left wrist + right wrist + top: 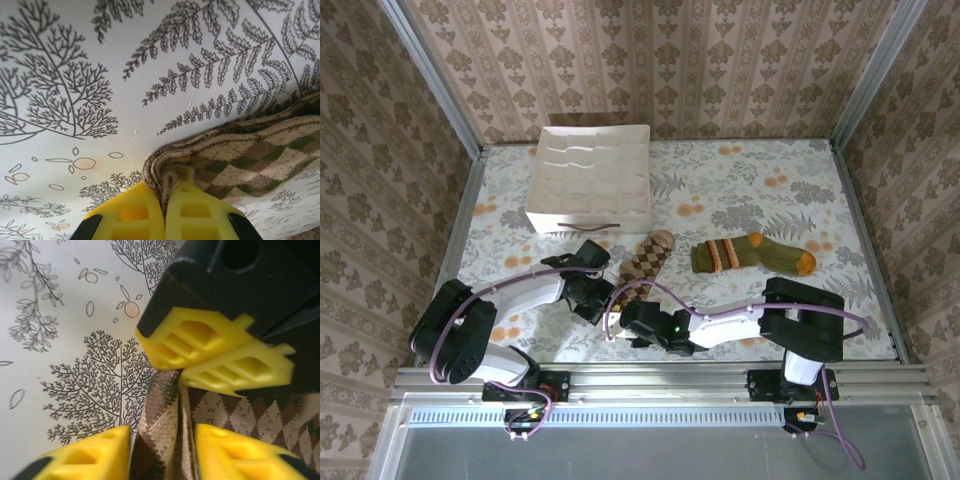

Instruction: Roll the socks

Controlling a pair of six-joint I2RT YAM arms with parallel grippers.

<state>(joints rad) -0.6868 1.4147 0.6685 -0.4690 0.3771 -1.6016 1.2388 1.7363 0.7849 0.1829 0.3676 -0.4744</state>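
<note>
The tan-and-brown argyle sock (648,258) lies at mid-table, its near end bunched up between my two grippers. My left gripper (165,200) is shut on the sock's (240,155) folded cuff edge, which is pinched between the yellow fingers. In the right wrist view those left fingers (215,350) clamp the fabric from above. My right gripper (162,455) stands open around a raised fold of the argyle sock (165,420), with a sliver of table beside one finger. The olive sock (752,255), with orange toe and striped cuff, lies flat to the right, untouched.
A white gridded tray (632,200) stands at the back left, close behind the argyle sock's toe. The floral tablecloth (760,190) covers the table. Papered walls enclose it on three sides, and both arms cross low along the near edge.
</note>
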